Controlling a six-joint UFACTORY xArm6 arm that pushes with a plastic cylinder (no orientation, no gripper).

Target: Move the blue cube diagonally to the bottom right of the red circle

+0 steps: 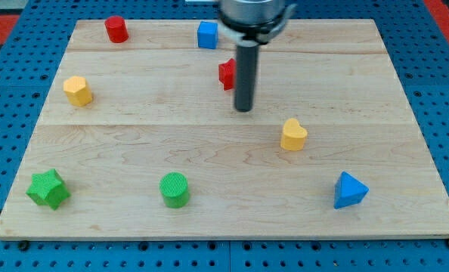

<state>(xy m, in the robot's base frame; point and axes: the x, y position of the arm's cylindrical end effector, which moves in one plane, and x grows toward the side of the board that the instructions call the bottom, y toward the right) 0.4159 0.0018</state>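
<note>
While blue cube [207, 35] sits square, no long axis, my tip [243, 109] below-right; no pincer.

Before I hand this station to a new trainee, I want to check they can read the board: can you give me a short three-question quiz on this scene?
1. True or false: my tip is touching the blue cube.
2. Which block lies nearest the view's bottom right corner? A) the green cylinder B) the blue triangle C) the yellow heart
3. Fill in: the red circle sits near the view's top ____ corner of the wooden board.

Key
1. False: the tip stands apart from it, below and to the view's right, beside a partly hidden red block.
2. B
3. left
</note>
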